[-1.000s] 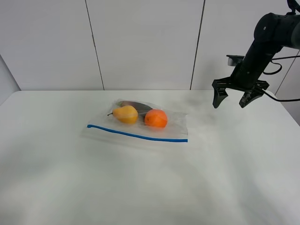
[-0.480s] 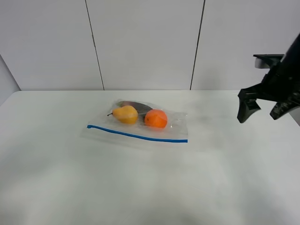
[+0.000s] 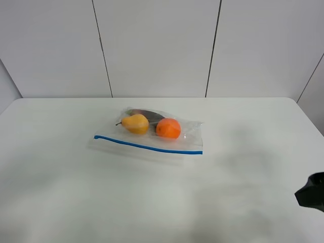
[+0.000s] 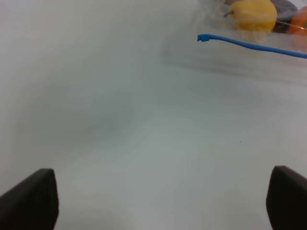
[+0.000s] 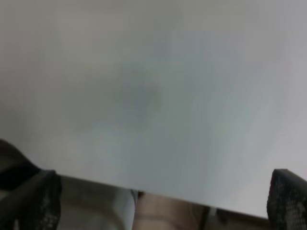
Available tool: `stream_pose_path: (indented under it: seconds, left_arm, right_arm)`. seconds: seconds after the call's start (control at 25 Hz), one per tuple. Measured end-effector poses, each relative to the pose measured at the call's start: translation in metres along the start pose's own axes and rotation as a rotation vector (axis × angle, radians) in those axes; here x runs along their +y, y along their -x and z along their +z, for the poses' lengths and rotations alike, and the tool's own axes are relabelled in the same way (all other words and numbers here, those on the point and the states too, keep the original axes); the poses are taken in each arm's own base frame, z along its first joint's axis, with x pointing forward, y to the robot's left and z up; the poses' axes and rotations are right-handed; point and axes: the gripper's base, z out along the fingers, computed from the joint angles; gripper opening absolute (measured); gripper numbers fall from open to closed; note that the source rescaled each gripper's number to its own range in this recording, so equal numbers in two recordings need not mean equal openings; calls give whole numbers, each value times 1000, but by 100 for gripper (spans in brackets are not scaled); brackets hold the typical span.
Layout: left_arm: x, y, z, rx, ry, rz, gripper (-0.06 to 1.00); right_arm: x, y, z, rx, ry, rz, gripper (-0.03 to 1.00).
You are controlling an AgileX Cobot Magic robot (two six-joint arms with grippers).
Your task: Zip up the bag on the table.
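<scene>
The bag [image 3: 152,134] lies flat on the tabletop [image 3: 76,197], holding a yellow pear [image 3: 135,123], an orange [image 3: 168,128] and a dark fruit [image 3: 147,114] — blue zipper strip [image 3: 147,146] along its near edge. It sits well ahead of the left jaws [image 4: 158,201], spread wide; the right jaws [image 5: 158,206] — also spread — hang empty, far from it.

- Bright, even light; white table [image 3: 152,202] w/ only soft grey smudges of shadow, no hard edges.
- Overhead pic sharp; faint sheen on bag [image 3: 152,134].
- Left wrist pic slightly soft, bag [image 4: 254,28] hazy.
- Right wrist pic badly blurred, table [image 5: 153,96] greyish, fingertips [image 5: 29,201] fuzzy.
</scene>
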Motion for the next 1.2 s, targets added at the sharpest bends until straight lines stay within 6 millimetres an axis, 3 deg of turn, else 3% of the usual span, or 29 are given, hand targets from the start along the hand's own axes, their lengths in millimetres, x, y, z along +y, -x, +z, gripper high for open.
stream_pose_path:
  seconds: [0.16, 0.28, 0.56, 1.2]
  left_arm:
    - [0, 0, 0, 0, 0, 0, 100]
    - [0, 0, 0, 0, 0, 0, 100]
    - [0, 0, 0, 0, -1, -1, 100]
    - [0, 0, 0, 0, -1, -1, 100]
  right_arm:
    - [4, -37, -19, -221, -19, 1, 100]
    - [7, -55, -38, -398, -34, 1, 100]
    - [12, -92, -60, -673, -54, -11, 100]
    - [12, -96, -61, -697, -57, -14, 100]
